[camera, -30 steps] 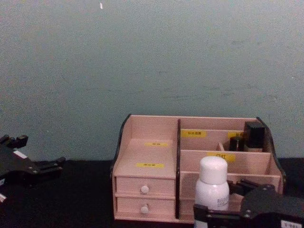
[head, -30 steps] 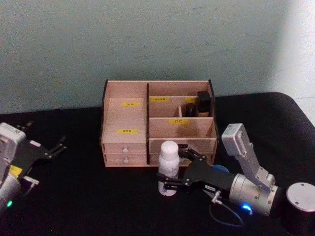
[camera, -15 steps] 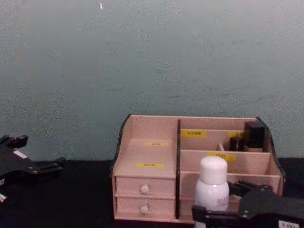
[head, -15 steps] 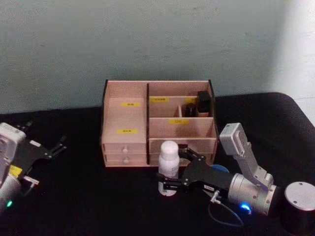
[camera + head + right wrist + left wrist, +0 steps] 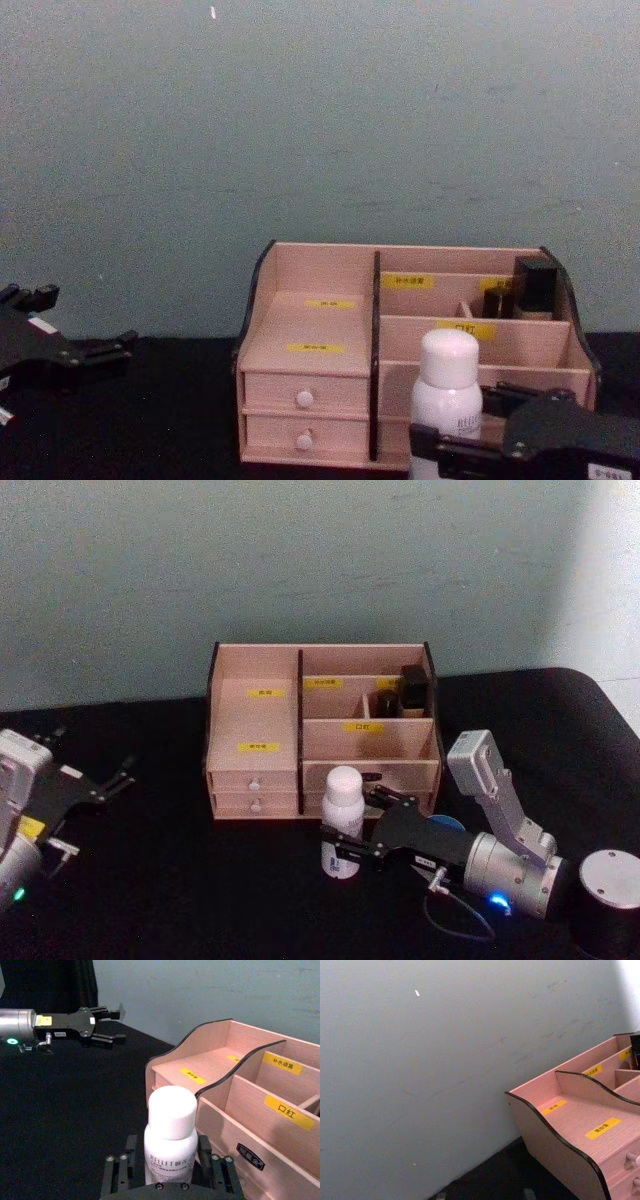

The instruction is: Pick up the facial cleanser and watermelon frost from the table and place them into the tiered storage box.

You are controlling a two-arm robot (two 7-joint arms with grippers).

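Black table (image 5: 180, 880): pale pink wooden tiered storage box (image 5: 255, 720) at back-edge middle. Right gripper (image 5: 347, 832) is closing around tall white cylindrical facial cleanser bottle (image 5: 343, 788), upright just before the box's right half. Left gripper (image 5: 92, 758) at left edge, fingers spread.

Black table (image 5: 170, 900), teal wall (image 5: 300, 560)

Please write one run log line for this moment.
right pincer: closing on facial cleanser | bottle: upright, before tiered storage box | left pincer: open, parked left
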